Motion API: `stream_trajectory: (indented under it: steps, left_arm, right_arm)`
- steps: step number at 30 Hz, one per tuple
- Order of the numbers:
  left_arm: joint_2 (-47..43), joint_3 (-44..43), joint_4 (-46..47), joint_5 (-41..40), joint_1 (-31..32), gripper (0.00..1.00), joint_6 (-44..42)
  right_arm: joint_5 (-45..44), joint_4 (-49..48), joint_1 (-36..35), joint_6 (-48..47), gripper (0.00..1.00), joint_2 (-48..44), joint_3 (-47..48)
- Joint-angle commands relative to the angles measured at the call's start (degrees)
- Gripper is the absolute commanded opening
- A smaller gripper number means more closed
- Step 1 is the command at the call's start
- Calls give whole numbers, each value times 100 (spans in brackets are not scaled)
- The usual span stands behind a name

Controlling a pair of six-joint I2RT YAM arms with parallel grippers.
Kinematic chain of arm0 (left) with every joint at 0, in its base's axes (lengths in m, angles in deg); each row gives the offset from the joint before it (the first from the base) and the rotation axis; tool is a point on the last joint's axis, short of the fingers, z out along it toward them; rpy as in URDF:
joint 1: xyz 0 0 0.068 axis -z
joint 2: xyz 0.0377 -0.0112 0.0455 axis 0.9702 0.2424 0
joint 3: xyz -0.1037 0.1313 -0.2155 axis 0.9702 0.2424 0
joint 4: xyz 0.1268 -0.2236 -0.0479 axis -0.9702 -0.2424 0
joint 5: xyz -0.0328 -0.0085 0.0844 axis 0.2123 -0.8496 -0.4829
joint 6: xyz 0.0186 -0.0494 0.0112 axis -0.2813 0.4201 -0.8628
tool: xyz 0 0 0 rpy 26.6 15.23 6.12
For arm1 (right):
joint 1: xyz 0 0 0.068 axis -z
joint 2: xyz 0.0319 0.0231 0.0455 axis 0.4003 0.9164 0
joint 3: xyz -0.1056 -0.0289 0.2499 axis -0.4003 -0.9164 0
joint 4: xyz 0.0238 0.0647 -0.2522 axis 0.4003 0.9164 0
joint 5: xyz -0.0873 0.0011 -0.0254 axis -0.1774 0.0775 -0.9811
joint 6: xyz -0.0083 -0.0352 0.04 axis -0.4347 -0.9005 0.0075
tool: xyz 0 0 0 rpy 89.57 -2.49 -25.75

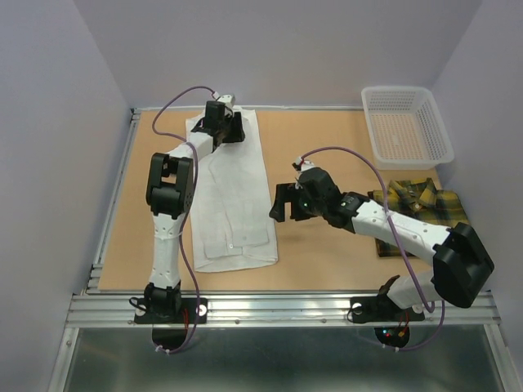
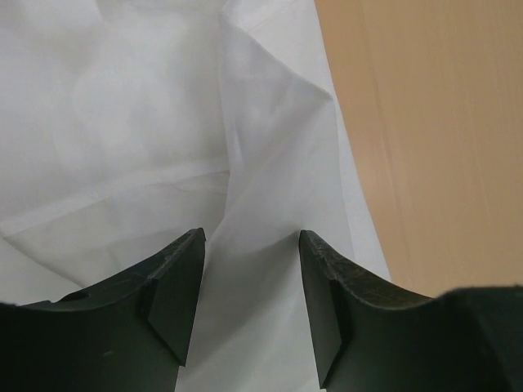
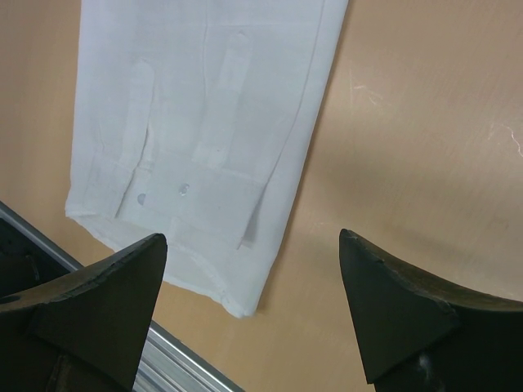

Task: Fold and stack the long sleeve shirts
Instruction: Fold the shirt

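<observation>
White shirt: lies on desk, left of centre, already narrowed to a long strip running from far edge toward near edge. Buttoned cuff shows at near end.
Plaid shirt: folded flat at right side, partly under right arm, just near side of basket.
Handling, judged: thin woven cloth, light and limp, holds no shape and drags on the desk. Best pinched at an end's corners or a layered edge, so all layers lift together.
Left tool: over far end of strip, jaws parted, white cloth in the gap, nothing clamped.
Right tool: wide apart, empty, above bare desk just beside strip's right edge.
Count: shirts two (one white, one plaid); basket one.
</observation>
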Motion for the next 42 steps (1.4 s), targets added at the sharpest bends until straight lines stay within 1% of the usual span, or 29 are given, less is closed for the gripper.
stream_trajectory:
  steps: [1, 2, 3, 5, 6, 7, 8, 10, 18, 21, 22, 24, 25, 28, 31, 32, 36, 37, 40, 41, 42]
  left_arm:
    - [-52, -344, 77, 115, 2, 58, -106]
    - [-43, -344, 77, 63, -7, 57, -106]
    - [-34, -362, 68, 45, -16, 49, -80]
    - [-25, -388, 68, 10, -33, 43, -53]
    - [-25, -406, 51, -8, -60, 37, -44]
    - [-34, -415, 42, -26, -69, 34, -27]
    - [-42, -423, 42, -52, -86, 28, -18]
    - [-51, -397, 42, -70, -156, 26, 17]
    - [-43, -292, -64, -316, -350, 27, 175]
    - [54, -362, -169, -421, -385, 32, 193]
    - [106, -432, -178, -439, -394, 38, 184]
    - [107, -467, -178, -526, -394, 44, 184]
    - [98, -476, -300, -570, -394, 49, 184]
    - [2, -528, -354, -877, -429, 55, 228]
    - [-112, -765, -748, -1281, -464, 61, 474]
    - [-243, -775, -775, -1352, -464, 62, 579]
    - [-587, -731, -811, -1520, -464, 62, 957]
    - [-631, -705, -820, -1503, -464, 61, 1045]
    - [-780, -494, -723, -1151, -455, 49, 1387]
    - [-807, -363, -653, -724, -447, 47, 1510]
    - [-807, -301, -627, -590, -438, 45, 1512]
  right_arm:
    - [-135, -80, -38, 93, 90, -218, -175]
    - [-135, -80, -47, 101, 90, -236, -184]
    - [-135, -80, -47, 110, 90, -244, -192]
    - [-135, -71, -47, 119, 90, -253, -193]
    - [-135, -71, -47, 119, 90, -253, -201]
    - [-144, -71, -38, 128, 90, -253, -201]
    - [-126, -71, -38, 128, 90, -253, -201]
    - [-126, -62, -38, 137, 90, -245, -210]
    - [-82, -62, -47, 154, 90, -148, -193]
    - [-56, -62, -38, 154, 90, -122, -192]
    - [-56, -62, -47, 154, 90, -113, -184]
    - [-56, -62, -47, 154, 90, -113, -175]
    - [-56, -62, -47, 154, 90, -113, -175]
    - [-56, -62, -38, 154, 90, -113, -157]
    - [-56, -53, -38, 154, 90, -122, -175]
    - [-56, -53, -38, 154, 90, -122, -175]
    - [-56, -53, -47, 189, 90, -148, -192]
    - [-56, -53, -47, 198, 90, -148, -193]
    - [-56, -53, -47, 224, 90, -165, -219]
    - [-56, -53, -38, 233, 90, -174, -228]
    - [-56, -45, -47, 233, 90, -174, -228]
